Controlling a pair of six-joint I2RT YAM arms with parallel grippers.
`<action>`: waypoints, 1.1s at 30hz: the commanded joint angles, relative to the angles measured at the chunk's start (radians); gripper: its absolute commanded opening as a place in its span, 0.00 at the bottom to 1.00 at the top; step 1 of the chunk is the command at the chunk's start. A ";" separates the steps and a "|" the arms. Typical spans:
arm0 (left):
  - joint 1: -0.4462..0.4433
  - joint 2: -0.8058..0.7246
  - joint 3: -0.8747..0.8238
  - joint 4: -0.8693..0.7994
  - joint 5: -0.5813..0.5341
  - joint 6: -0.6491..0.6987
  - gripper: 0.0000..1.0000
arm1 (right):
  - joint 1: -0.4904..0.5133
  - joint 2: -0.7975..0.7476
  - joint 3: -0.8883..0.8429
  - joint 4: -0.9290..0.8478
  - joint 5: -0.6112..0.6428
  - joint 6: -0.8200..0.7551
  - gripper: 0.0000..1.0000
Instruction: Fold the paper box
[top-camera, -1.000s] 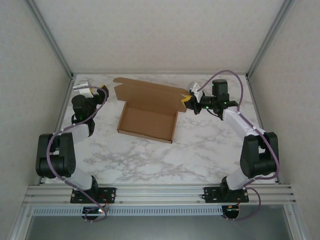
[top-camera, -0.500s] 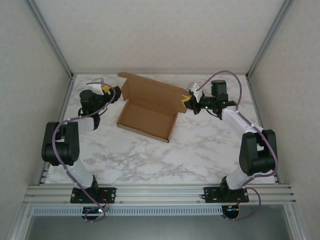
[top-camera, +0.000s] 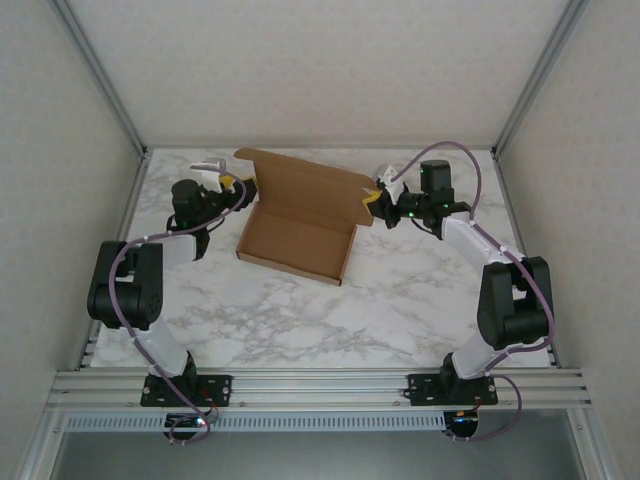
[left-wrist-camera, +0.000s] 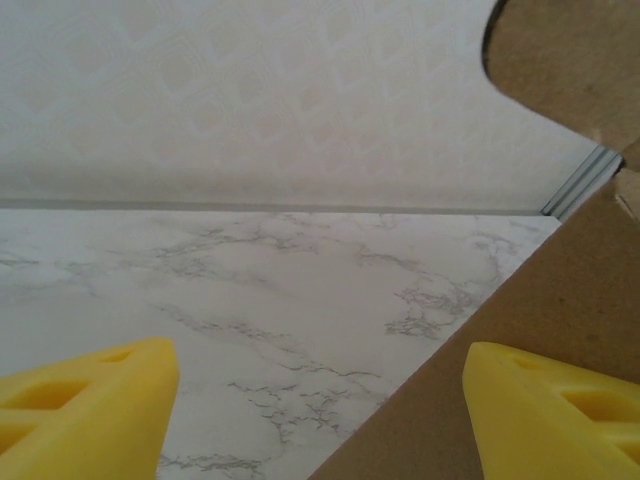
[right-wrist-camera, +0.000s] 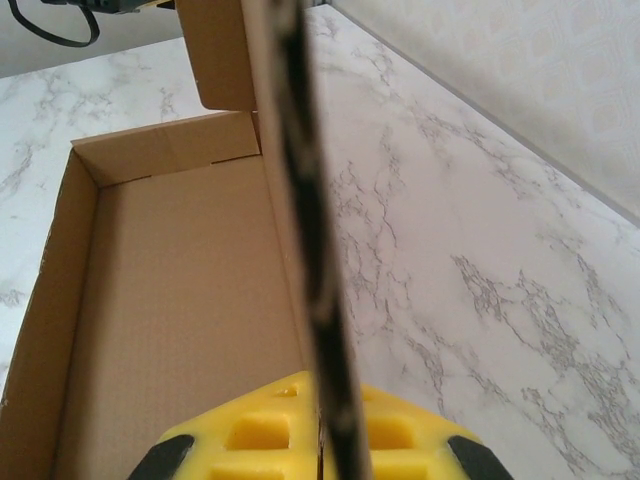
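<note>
Paper box (top-camera: 300, 235) seemingly within right gripper (top-camera: 373, 199)

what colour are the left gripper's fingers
Bright yellow; the fingers show best in the left wrist view.

**Three views, one box (top-camera: 300, 215) in common**

My top camera looks steeply down from behind the arm bases and takes in the whole table (top-camera: 400, 300). The left wrist camera sits low, facing across the marble to a wall, probably the back one, with the box (left-wrist-camera: 560, 340) close at right. The right wrist camera is hard against the box (right-wrist-camera: 180, 290), looking along its raised edge and down inside.
</note>
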 joint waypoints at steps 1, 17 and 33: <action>-0.049 -0.012 -0.003 0.080 0.096 0.034 0.75 | 0.039 -0.010 0.008 -0.010 -0.068 -0.019 0.00; -0.082 -0.066 -0.128 0.217 0.129 0.008 0.74 | 0.192 0.024 0.038 0.090 0.540 0.407 0.00; -0.125 -0.113 -0.174 0.183 0.089 0.049 0.73 | 0.443 0.087 0.056 0.252 1.146 0.662 0.00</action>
